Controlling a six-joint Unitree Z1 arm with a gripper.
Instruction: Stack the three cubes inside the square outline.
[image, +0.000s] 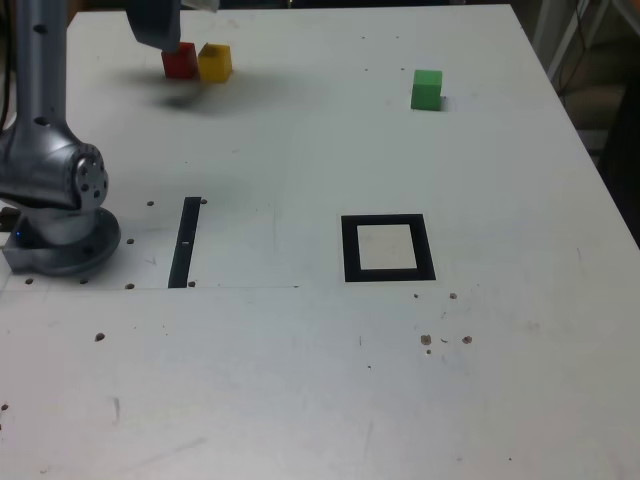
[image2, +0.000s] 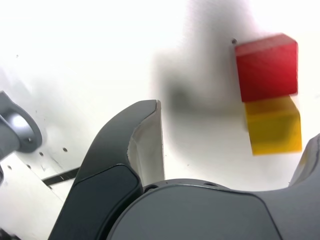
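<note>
In the exterior view, the red cube (image: 180, 62) and the yellow cube (image: 215, 63) sat side by side at the upper left of the frame, the red one on the left. A grey part of the arm (image: 155, 20) hung in front of the red cube's upper edge. The green cube (image: 427, 90) stood alone at the upper right, well apart from them. The square outline (image: 352, 250), black around a pale centre, lay on the bench (image: 260, 350) right of the frame's middle, with a black strip (image: 185, 243) at centre left.

In the wrist view, the tool (image2: 235, 145) was released, its fingers spread wide and holding nothing. The red cube filled part of the upper right, and the yellow cube lay directly below it in the frame, seemingly touching it. Part of the black strip showed at the lower left, beyond one finger.
</note>
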